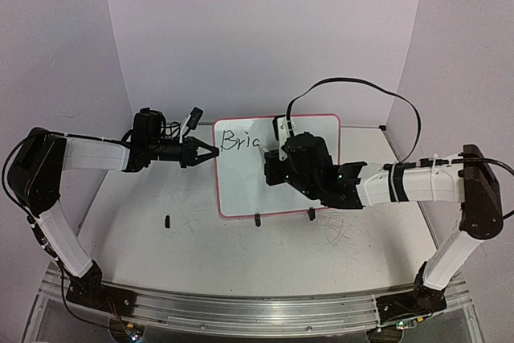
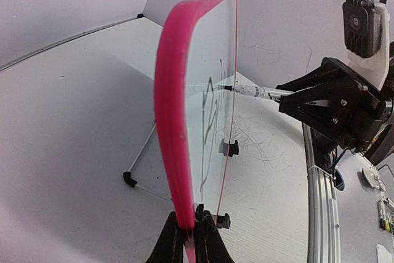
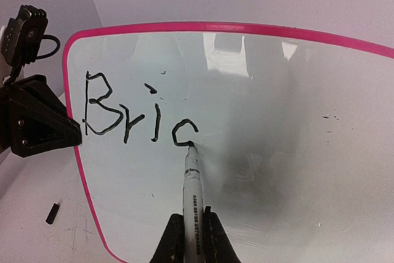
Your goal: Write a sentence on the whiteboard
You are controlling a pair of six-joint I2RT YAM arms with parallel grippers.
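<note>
The whiteboard (image 1: pixel 273 190), white with a pink frame, stands upright at the table's middle. Black marker letters of the sentence (image 3: pixel 138 115) reading "Bri" plus a curved stroke like a "c" run along its upper left. My left gripper (image 1: pixel 210 152) is shut on the board's left edge; the left wrist view shows the pink frame (image 2: pixel 175 121) pinched between the fingers. My right gripper (image 3: pixel 189 232) is shut on a white marker (image 3: pixel 192 189). Its black tip touches the board at the bottom end of the curved stroke. In the top view the right gripper (image 1: pixel 277 165) covers part of the board.
Two black clip feet (image 1: pixel 258 219) hold the board's lower edge. A small black cap-like piece (image 1: pixel 167 221) lies on the table left of the board. Faint scribble marks cover the table in front. A wire stand (image 2: pixel 138 164) props the board from behind.
</note>
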